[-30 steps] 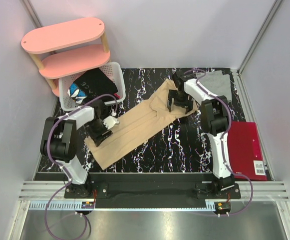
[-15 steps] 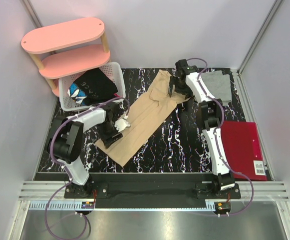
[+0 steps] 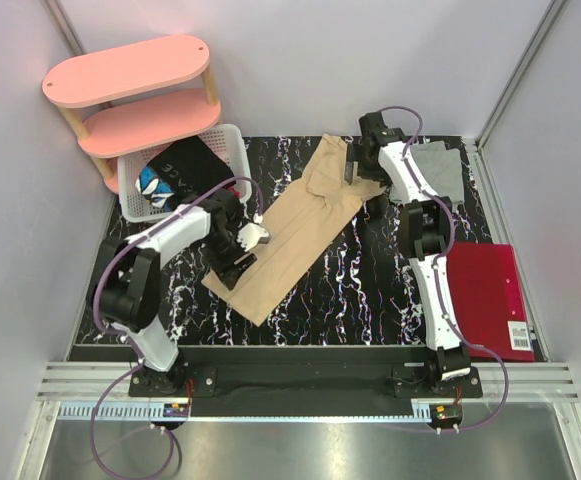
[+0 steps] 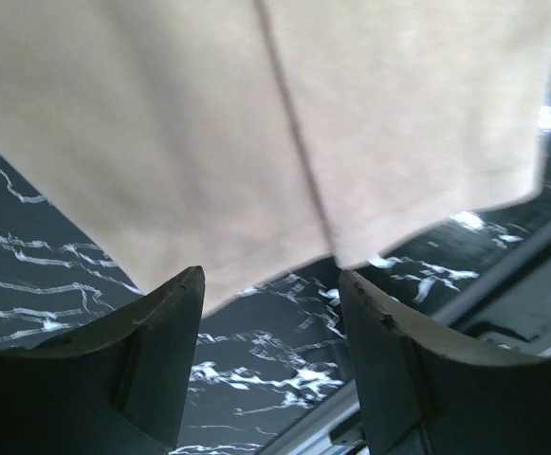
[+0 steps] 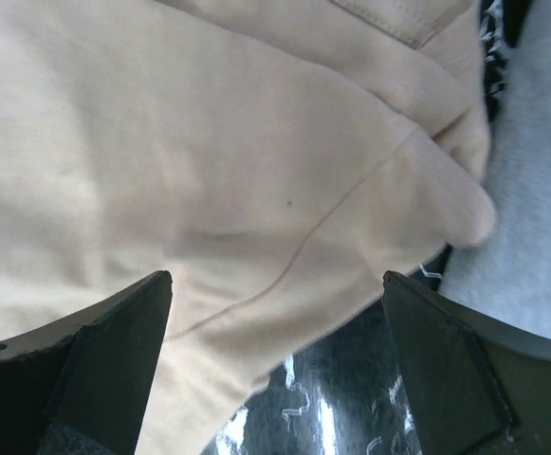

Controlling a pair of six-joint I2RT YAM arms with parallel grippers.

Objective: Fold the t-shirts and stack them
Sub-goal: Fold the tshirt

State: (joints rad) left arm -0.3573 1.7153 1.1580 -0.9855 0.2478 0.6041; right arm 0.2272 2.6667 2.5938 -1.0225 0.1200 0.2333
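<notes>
The tan t-shirt (image 3: 295,225) lies flat in a long diagonal strip across the black marble table (image 3: 360,290). My left gripper (image 3: 233,266) sits at the strip's lower left edge. In the left wrist view the left gripper (image 4: 270,284) is open, its fingers (image 4: 166,332) over bare marble just short of the tan hem (image 4: 256,142). My right gripper (image 3: 353,172) is at the shirt's far end. The right gripper (image 5: 277,284) stands wide open above a tan fold (image 5: 209,171), holding nothing. The grey t-shirt (image 3: 436,168) lies at the back right, and its cloth (image 5: 541,209) shows beside the tan one.
A white basket (image 3: 232,140) holding dark clothes stands at the back left, beside a pink two-tier shelf (image 3: 130,70). A red folder (image 3: 490,295) lies at the right edge of the table. Walls close in on three sides.
The tan shirt has shifted right and toward the back, lying steeper now. The right gripper moved to the far end; the left gripper moved right along the shirt's edge.
</notes>
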